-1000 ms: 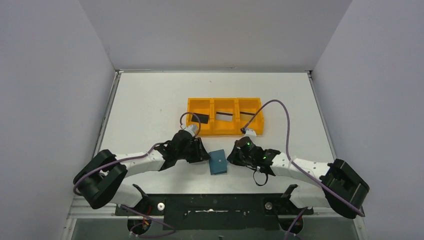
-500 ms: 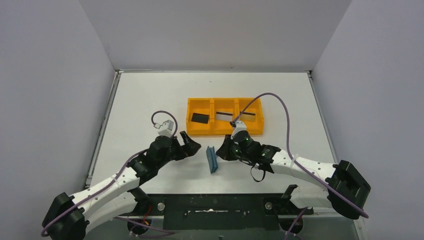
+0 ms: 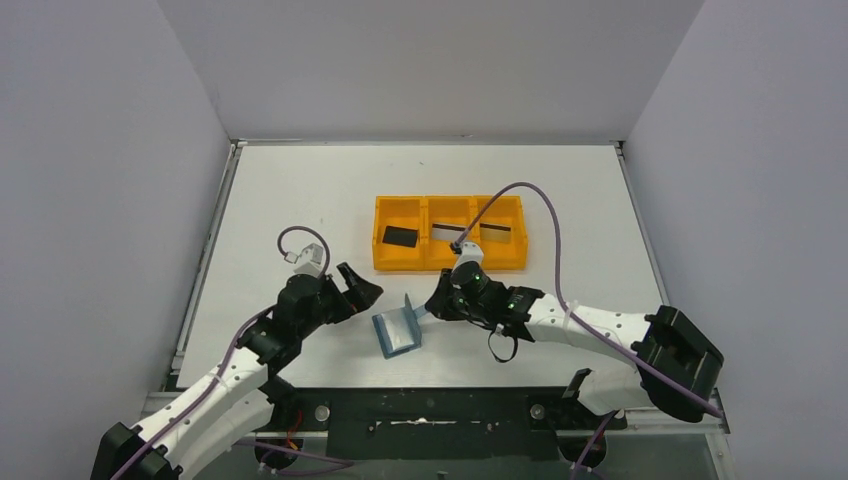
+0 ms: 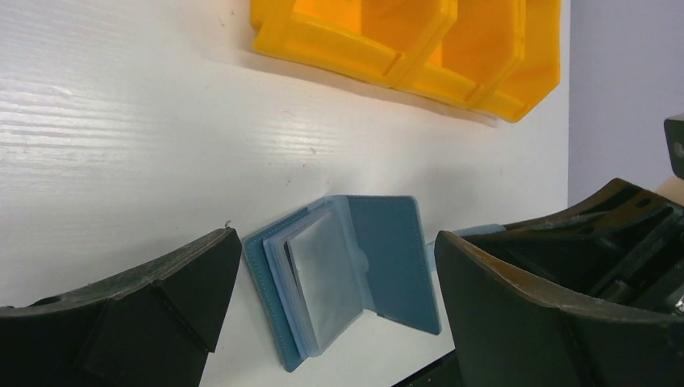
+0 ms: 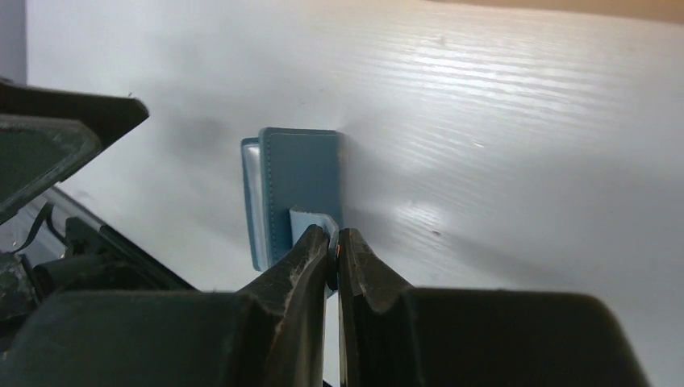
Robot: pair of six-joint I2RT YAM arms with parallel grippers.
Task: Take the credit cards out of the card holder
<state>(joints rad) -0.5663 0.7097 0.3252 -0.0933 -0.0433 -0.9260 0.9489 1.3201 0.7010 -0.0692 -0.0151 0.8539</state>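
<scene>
Here, near the front edge of the table, the card holder (image 3: 397, 328) lies half open. One flap is flat on the table and the other stands up. The right claw (image 3: 432, 303) is pinched shut on its little snap tab (image 5: 310, 218) and holds that flap upright. The left claw (image 3: 360, 285) sits just to the left of it, spread wide and empty.

The holder looks light and floppy, so it would likely slide or fold if pulled without being pinned. Its inner pockets (image 4: 323, 274) show a pale grey sheet, and I cannot tell whether that is a card. A card would be thin, stiff and slick, best pinched by an exposed edge.

Farther back, the orange tray (image 3: 448, 266) holds a black card (image 3: 400, 236) on the left, a silver-grey striped card (image 3: 448, 233) in the middle and another striped card (image 3: 495, 236) on the right.
</scene>
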